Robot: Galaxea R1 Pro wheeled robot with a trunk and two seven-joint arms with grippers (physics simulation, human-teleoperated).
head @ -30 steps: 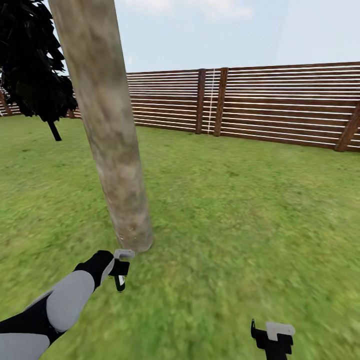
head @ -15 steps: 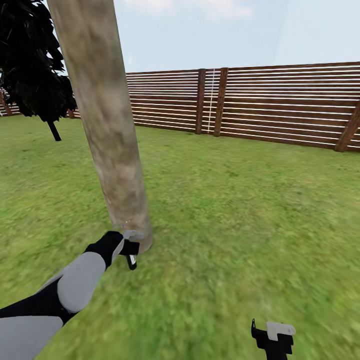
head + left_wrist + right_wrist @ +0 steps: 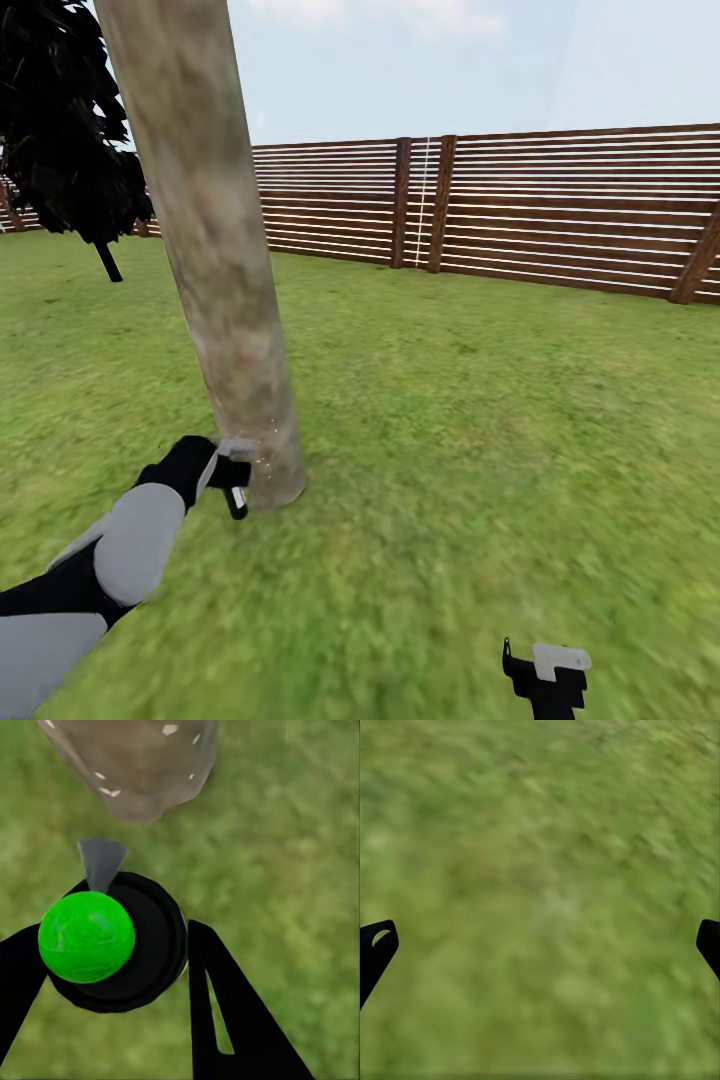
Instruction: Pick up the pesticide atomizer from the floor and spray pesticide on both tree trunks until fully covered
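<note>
My left hand clamps the rigid, probably light atomizer around its body, nozzle near the tree trunk; right hand spread, empty.

The atomizer, black with a green ball top, is held between the left gripper's fingers. Its grey nozzle is aimed at the mottled tree trunk, whose base is flecked with whitish pesticide.

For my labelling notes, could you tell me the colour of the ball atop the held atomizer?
Bright green ball, seen best from the left wrist.
</note>
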